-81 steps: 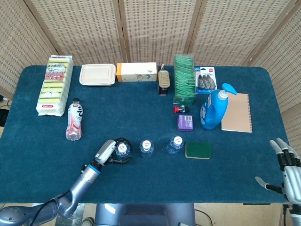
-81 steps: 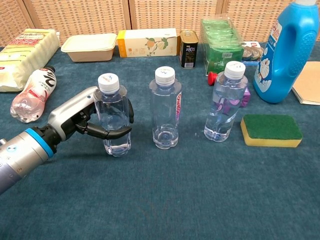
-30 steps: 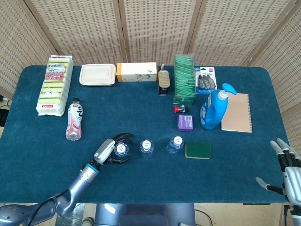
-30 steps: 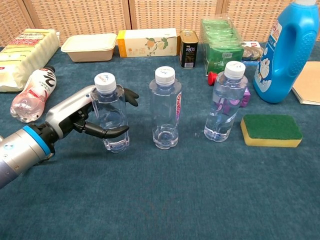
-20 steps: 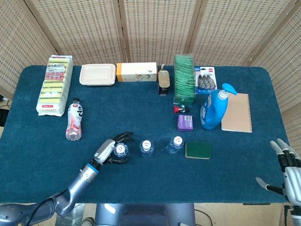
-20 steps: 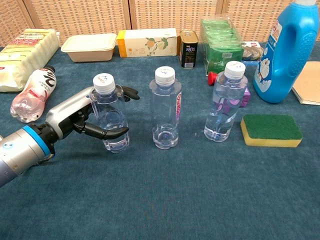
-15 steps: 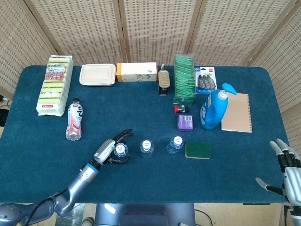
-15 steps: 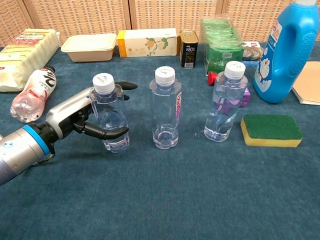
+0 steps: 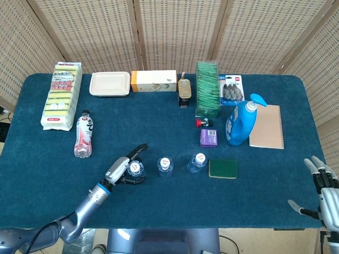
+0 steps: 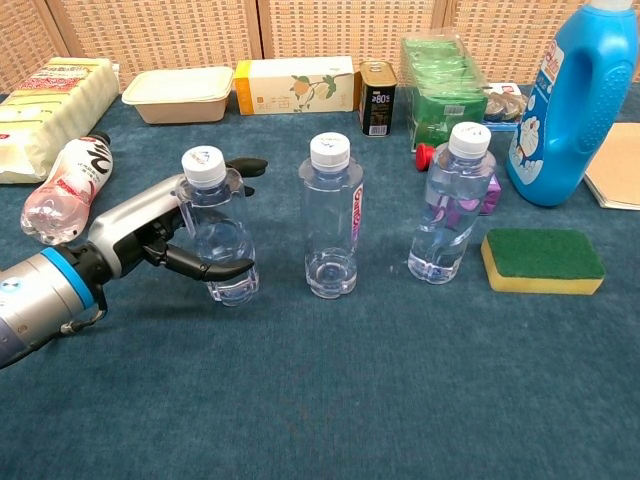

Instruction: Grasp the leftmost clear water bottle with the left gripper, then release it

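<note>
Left robot hand (image 10: 160,240) opened wide around the leftmost clear bottle (image 10: 217,228), fingers (image 10: 245,164) spread past its far side, thumb curving along the near base; real contact cannot be told. Bottle upright on the counter (image 10: 330,400), cupped in the palm's hollow, tilted slightly. Second bottle (image 10: 331,216) just right of the fingertips, third bottle (image 10: 451,203) further right. Right robot hand (image 9: 320,193) open, fingers spread, off the counter's right edge.
</note>
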Robot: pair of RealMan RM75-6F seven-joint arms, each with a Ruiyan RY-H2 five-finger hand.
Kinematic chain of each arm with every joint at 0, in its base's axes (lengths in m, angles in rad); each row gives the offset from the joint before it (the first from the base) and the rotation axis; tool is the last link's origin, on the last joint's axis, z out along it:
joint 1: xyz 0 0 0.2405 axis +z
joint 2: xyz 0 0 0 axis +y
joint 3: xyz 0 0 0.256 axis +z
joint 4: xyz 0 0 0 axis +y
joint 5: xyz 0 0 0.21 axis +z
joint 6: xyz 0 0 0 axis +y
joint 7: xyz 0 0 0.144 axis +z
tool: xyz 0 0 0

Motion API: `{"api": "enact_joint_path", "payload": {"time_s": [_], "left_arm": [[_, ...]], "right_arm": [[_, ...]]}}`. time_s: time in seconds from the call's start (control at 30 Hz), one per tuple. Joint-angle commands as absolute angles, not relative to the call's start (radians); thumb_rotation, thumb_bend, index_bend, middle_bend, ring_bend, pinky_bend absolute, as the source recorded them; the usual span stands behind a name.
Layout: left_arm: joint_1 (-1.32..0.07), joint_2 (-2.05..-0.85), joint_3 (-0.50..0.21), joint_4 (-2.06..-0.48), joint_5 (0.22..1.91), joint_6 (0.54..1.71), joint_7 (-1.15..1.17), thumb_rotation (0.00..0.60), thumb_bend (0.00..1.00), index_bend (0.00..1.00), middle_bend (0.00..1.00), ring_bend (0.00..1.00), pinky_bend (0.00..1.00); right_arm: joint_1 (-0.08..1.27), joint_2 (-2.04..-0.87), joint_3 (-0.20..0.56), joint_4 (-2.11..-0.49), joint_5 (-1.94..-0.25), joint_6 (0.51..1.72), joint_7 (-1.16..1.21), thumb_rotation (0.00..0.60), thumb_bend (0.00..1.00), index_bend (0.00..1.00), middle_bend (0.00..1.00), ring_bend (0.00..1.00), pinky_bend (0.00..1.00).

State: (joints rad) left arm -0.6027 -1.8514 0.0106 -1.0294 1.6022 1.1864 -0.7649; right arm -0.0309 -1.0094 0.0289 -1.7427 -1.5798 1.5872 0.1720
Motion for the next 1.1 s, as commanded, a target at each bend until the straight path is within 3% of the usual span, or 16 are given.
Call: {"api": "enact_joint_path", "payload": {"time_s": [0.03,0.63,1.1], "left_arm": [[-0.603,-1.846,0.011,-1.035,1.601,1.184,-0.766,0.6,0.24,0.0,0.0,0.05,0.26],[-0.593,-1.775,0.028,-1.111,1.62,1.206,-0.787,0.6,0.15,0.0,0.0,0.0,0.23],[-0.567,-1.708,0.057,-1.177,1.651,1.255,-0.799,0.6,0.14,0.0,0.0,0.0,0.23]], "right_arm": [[-0.031,-1.009,0.028,-1.743,-1.581,1.587,0.172,0.6,0.03,0.0,0.0,0.0,0.0],[-0.03,-1.007,0.022,-1.754,-1.591,1.585,0.16,0.6,0.03,0.0,0.0,0.0,0.0],[-0.031,-1.01,0.017,-1.759,-1.6,1.586,0.139,0.6,0.03,0.0,0.0,0.0,0.0]]}}
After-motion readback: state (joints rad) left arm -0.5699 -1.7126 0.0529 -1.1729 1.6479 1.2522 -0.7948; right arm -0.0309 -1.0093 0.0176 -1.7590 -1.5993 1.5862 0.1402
